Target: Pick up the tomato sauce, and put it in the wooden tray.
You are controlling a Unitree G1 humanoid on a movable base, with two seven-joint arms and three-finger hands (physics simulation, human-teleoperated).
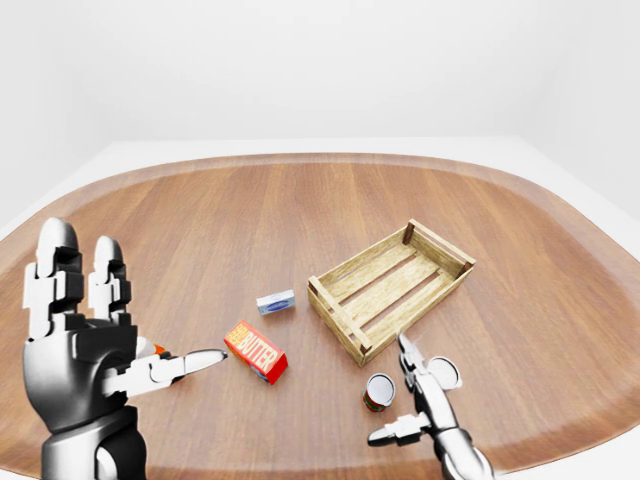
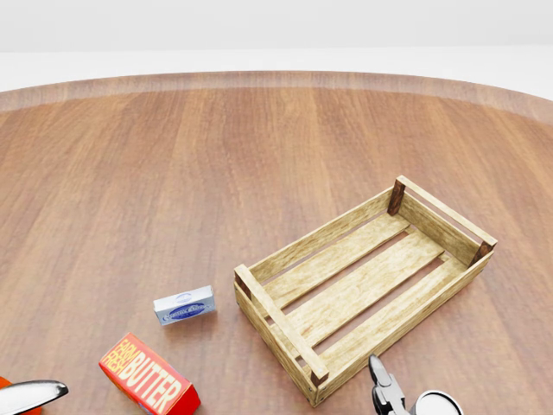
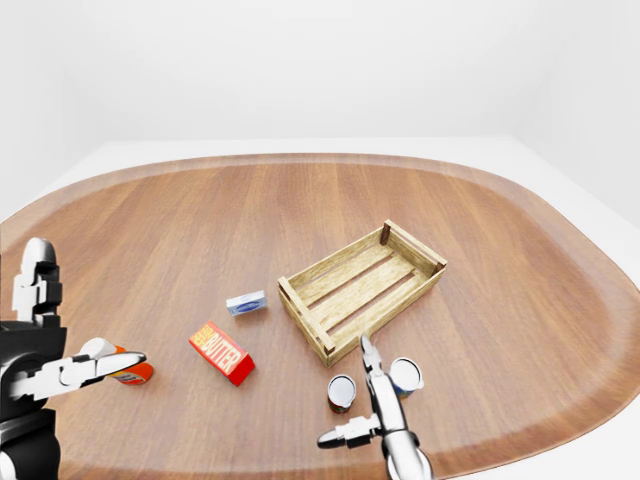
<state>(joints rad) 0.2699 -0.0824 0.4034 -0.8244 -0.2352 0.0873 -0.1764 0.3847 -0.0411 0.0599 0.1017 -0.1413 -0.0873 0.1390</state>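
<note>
Left hand [image 1: 85, 340] raised at lower left of left-eye view, palm upright, fingers spread open, one finger [image 1: 185, 362] pointing toward butter box [image 1: 255, 351]. Right hand [image 3: 375, 405] low near table's [image 1: 300, 200] near edge, fingers extended and open, gripping nothing, between two cans. Tomato sauce [image 3: 341, 393], dark can, stands just left of right hand, beside near corner of wooden tray [image 3: 362, 284]. White-topped can [image 3: 406, 376] just right of hand. Orange item [image 3: 132, 373] lies by left fingertip. Small blue-white packet [image 3: 246, 302] near tray's left end.
</note>
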